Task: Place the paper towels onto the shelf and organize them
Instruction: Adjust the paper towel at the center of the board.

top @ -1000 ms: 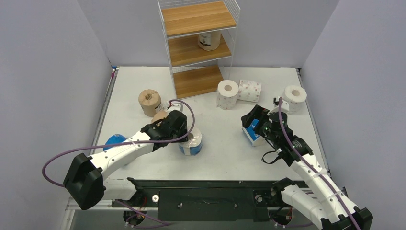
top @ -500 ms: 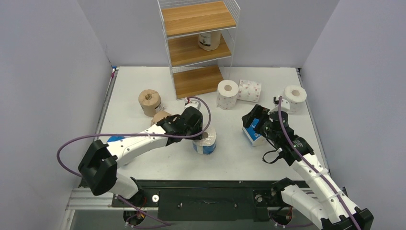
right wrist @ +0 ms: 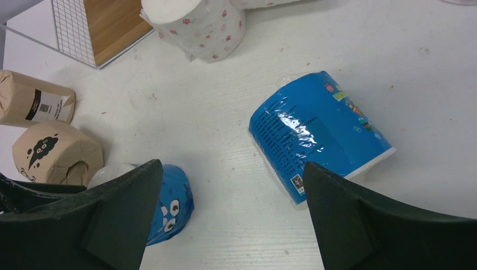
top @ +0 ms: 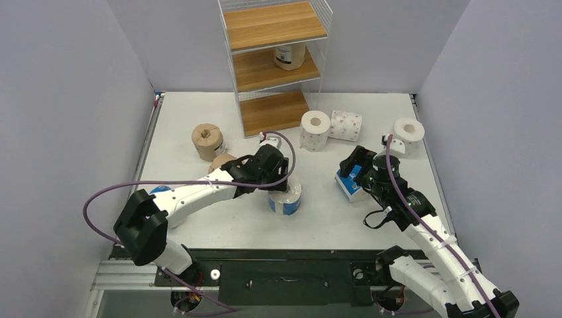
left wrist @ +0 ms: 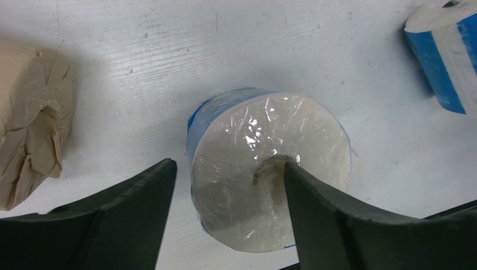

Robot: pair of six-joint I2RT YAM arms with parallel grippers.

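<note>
Left wrist view: left gripper point(left wrist: 228, 169) half-open astride an upright blue roll point(left wrist: 264, 135), one finger at its hollow core, the other clear of the wrap (nothing gripped). Roll's on the table point(top: 199, 112), well short of the shelf point(top: 275, 112). Pull up now and that inner finger could snag the plastic, toppling it. Meanwhile the right gripper point(right wrist: 230, 169), wide open and empty, hovers over a tipped blue roll point(right wrist: 320, 132).

1. Left arm point(top: 192, 197), right arm point(top: 432, 243): 2 units, white link shells, black joint housings.
2. Purple cable point(top: 87, 205): 1 per arm, loosely looped.
3. Left-gripper fingers point(left wrist: 112, 219), right-gripper fingers point(right wrist: 349, 219): dark matte wedges.
4. Base plate point(top: 285, 275): black.
</note>
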